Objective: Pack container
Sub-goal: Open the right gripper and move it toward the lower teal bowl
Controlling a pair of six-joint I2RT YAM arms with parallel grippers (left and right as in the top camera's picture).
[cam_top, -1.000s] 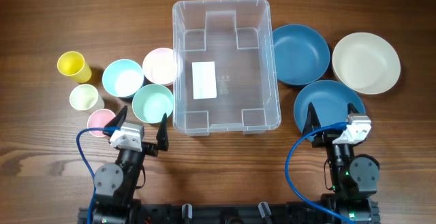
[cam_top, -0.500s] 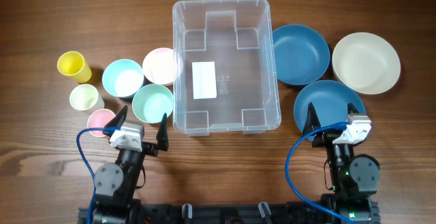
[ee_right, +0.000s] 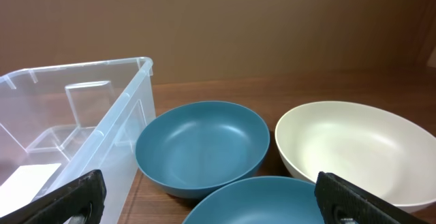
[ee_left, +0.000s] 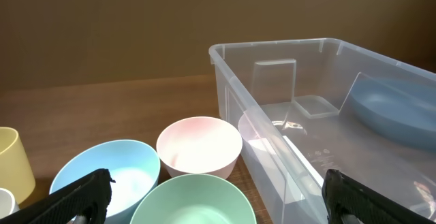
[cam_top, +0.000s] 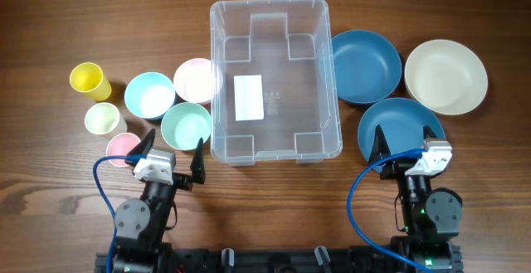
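- The container (cam_top: pixel 290 99) stands mid-counter (cam_top: pixel 50 198). A pink bowl (cam_top: pixel 195 80) and a green bowl (cam_top: pixel 187 126) sit right against its 9 o'clock wall.
- A light-blue bowl (cam_top: pixel 150 95) and three small cups (cam_top: pixel 88 80) sit further out toward 9 o'clock.
- At its 3 o'clock are two dark-blue bowls (cam_top: pixel 366 65), with a cream bowl (cam_top: pixel 445 75) beyond them.
- The container is clear, glossy plastic with rounded corners and a thick rim. A white label (cam_top: pixel 248 97) lies on its base. The bowls are smooth, round and matte.
- The left tool (cam_top: pixel 174 143) is spread wide and grips nothing. It sits at the green bowl's 6 o'clock.
- The right tool (cam_top: pixel 404 134) is equally wide and grips nothing. It is over the nearer dark-blue bowl's 6 o'clock rim.
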